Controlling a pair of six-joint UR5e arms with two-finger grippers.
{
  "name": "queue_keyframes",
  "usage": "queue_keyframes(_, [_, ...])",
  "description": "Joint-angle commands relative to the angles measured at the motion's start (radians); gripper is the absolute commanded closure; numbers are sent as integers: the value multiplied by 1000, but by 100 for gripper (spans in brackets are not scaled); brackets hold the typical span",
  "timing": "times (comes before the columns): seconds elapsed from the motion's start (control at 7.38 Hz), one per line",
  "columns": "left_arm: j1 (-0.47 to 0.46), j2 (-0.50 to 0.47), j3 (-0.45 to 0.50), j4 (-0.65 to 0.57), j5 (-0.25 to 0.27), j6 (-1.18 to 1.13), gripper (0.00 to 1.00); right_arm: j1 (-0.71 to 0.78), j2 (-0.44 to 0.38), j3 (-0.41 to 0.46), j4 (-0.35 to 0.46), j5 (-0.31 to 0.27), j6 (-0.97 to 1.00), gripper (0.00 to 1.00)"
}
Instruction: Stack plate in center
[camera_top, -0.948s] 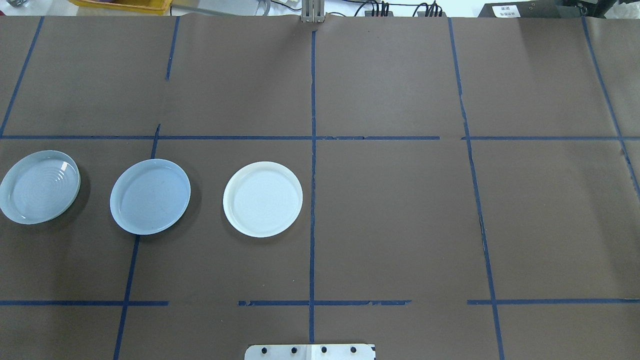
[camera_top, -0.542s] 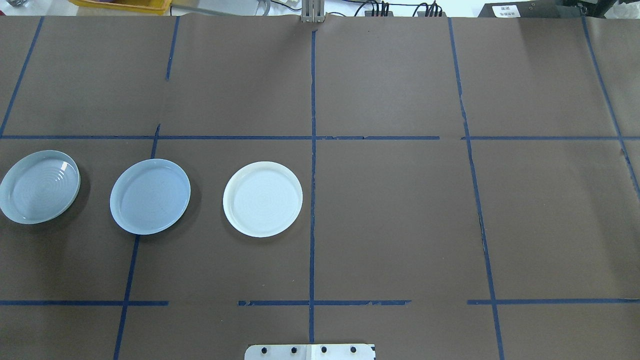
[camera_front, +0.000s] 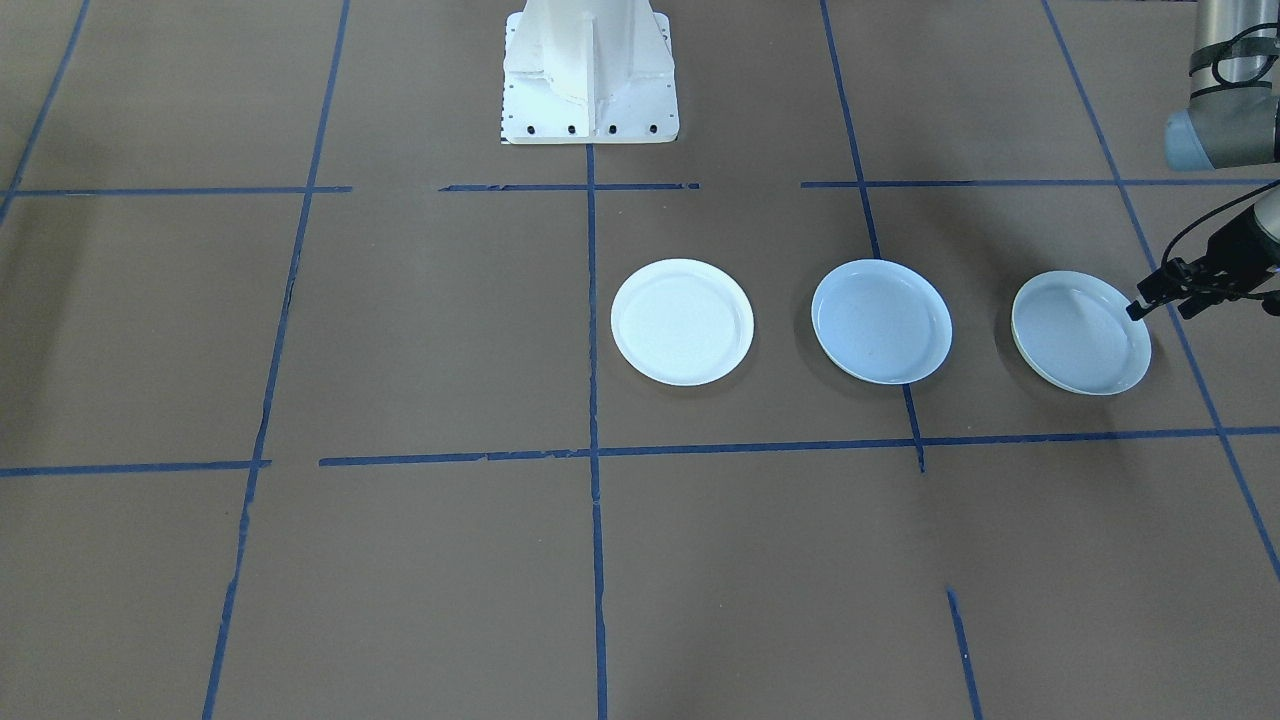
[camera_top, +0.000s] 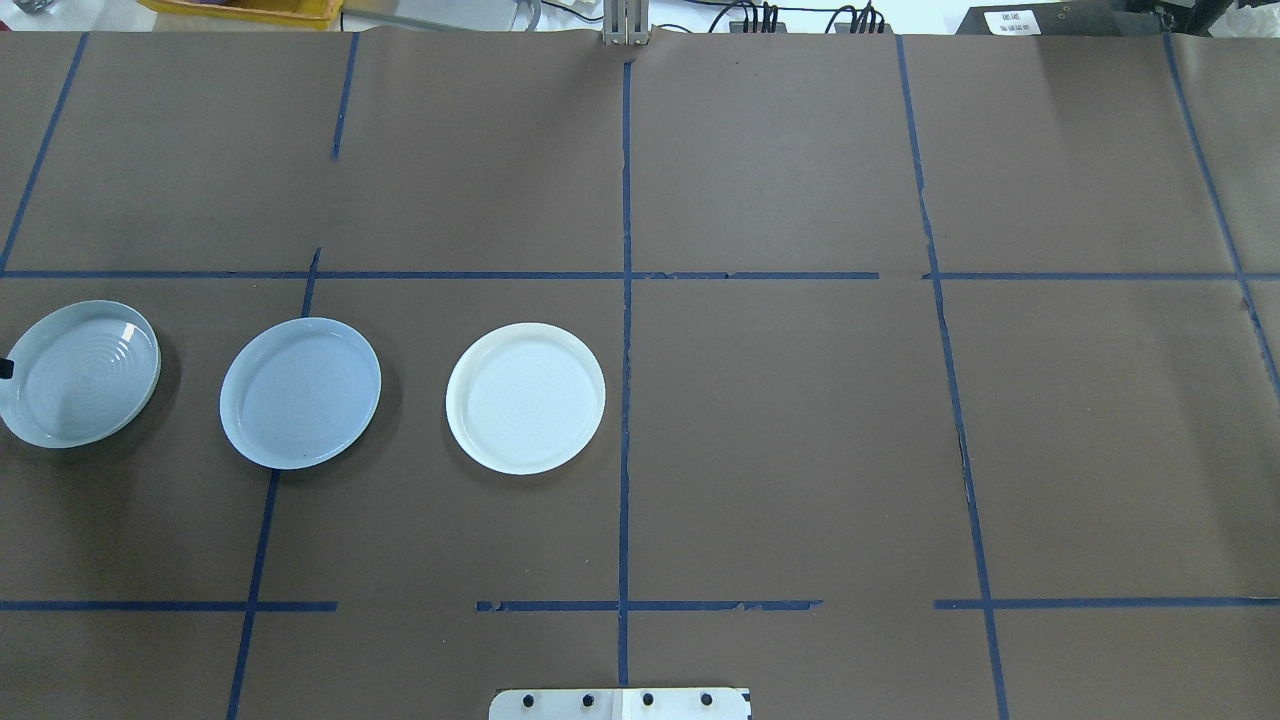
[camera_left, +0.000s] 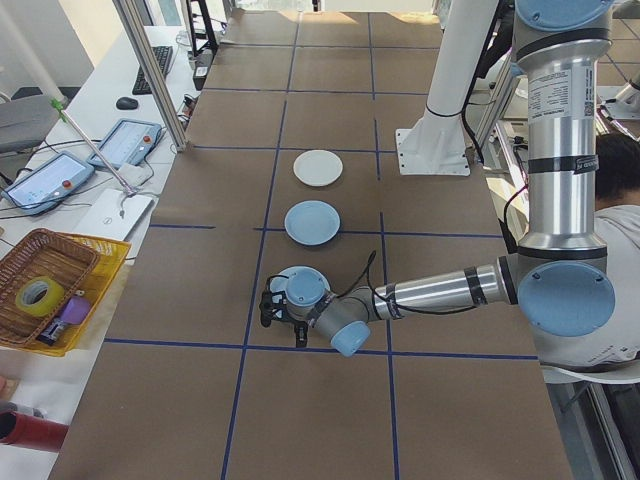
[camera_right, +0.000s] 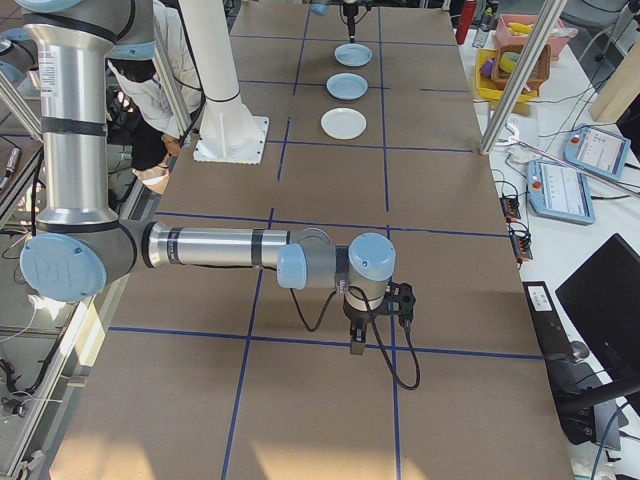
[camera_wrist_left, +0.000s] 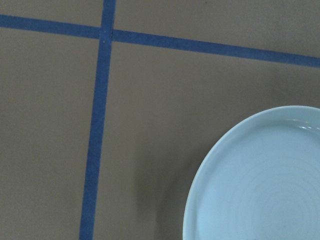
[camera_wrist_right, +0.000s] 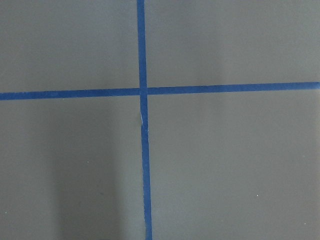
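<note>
**Three plates in a row, left end effector at the outermost one**

The blue plate (camera_top: 300, 393) lies flat on the counter (camera_top: 800, 450), in the middle of a row of three on the robot's left half. Toward the counter's middle, well apart from it, lies the white plate (camera_top: 525, 398). On its other side, near the counter's left end, lies the ringed plate (camera_top: 80, 373). None of the plates touch, and nothing lies on any of them.

The left end effector (camera_front: 1145, 303) sits low at the ringed plate's outer rim, on the side away from the blue plate. Whether it touches the rim cannot be made out, nor whether its fingers are spread or pressed together. In the overhead view only a dark tip shows at the picture's left edge. The left wrist camera looks down on part of the ringed plate in its lower right corner, beside a crossing of blue tape lines (camera_wrist_left: 102, 37).

The right end effector (camera_right: 356, 343) points down over bare counter on the robot's right side, well apart from the plates. Its fingers' state cannot be told. Its wrist camera shows only a tape crossing.
</note>
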Motion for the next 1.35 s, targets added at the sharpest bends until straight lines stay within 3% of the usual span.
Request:
queue_keyframes(0.0, [14, -7, 16, 1, -1, -7, 18, 0, 0, 0, 0, 2, 0, 0])
queue_keyframes(0.27, [23, -8, 20, 4, -4, -7, 50, 0, 0, 0, 0, 0, 0, 0])
queue_keyframes(0.54, [29, -24, 42, 4, -4, -8, 64, 0, 0, 0, 0, 2, 0, 0])
queue_keyframes(0.68, [29, -28, 43, 5, -7, -10, 90, 0, 0, 0, 0, 0, 0, 0])
queue_keyframes(0.81, [29, -28, 41, 5, -8, -10, 100, 0, 0, 0, 0, 0, 0, 0])
queue_keyframes(0.95, [29, -28, 36, 7, -19, -8, 100, 0, 0, 0, 0, 2, 0, 0])
queue_keyframes(1.22, [20, -12, 6, 7, -217, -7, 100, 0, 0, 0, 0, 2, -1, 0])
